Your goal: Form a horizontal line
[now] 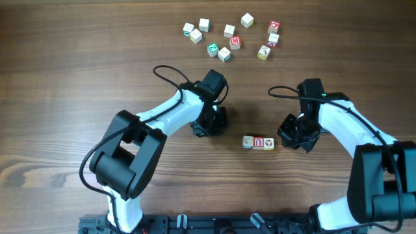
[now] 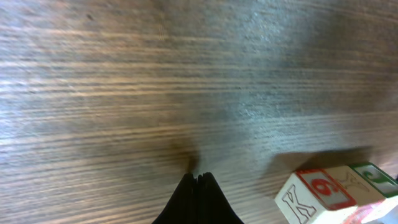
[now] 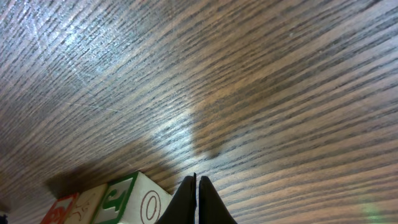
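btwn l tool point(image 2: 199, 182) & r tool point(image 3: 197, 182), both closed: 3-block row point(image 1: 258, 142).

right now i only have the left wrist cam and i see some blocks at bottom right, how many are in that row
Observer: Three. In the overhead view the row has three blocks touching side by side, between the two arms.
Operator: any loose ones to fetch
Observer: Yes, a scatter of loose blocks lies beyond both arms, near the top of the overhead view.
Operator: where's the other gripper
Observer: The right gripper is at the row's right end, shut with nothing between its fingers.
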You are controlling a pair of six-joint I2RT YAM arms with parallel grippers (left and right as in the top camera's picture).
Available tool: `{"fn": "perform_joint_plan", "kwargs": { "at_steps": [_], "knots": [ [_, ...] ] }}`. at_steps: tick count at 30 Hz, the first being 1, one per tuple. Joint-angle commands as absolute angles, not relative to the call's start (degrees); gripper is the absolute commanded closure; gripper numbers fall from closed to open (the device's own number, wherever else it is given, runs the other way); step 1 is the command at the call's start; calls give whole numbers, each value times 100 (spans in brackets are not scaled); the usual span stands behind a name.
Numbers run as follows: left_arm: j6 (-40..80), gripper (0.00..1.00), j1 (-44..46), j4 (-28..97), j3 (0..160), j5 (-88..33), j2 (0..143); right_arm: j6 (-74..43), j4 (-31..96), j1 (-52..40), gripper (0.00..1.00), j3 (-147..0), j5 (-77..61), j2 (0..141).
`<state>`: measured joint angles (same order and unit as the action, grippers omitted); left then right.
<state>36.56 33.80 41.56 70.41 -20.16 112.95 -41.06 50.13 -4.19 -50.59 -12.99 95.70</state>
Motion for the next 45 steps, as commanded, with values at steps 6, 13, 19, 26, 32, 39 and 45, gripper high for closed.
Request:
{"fn": "perform_joint_plan", "kwargs": {
  "at_steps": [6,13,19,26,32,39,45],
  "knots": [
    [3642,96,3404,4141,7126,-2418,11380,-4060,4974,-405,96,-5043,-1203,9612],
    [3194,96,3516,4053,7126,-2421,11380,-4053,4974,-405,95,-5039,-1197,9612],
    [3192,96,3564,4010,7126,-2423,11380,-4049,4976,-405,95,-5039,-1146,9612],
    [3221,96,3887,3927,7126,-2617,11380,-4069,4978,-405,96,-5013,-1031,9614],
    [3225,96,4066,3879,7126,-2613,11380,-4101,5000,-405,95,-5013,-1205,9616],
    [3245,96,4066,3879,7126,-2615,11380,-4217,5019,-419,95,-5013,-1278,9616],
    [3264,96,4066,3815,7126,-2615,11380,-4219,5002,-423,95,-5013,-1678,9616]
  ]
}}
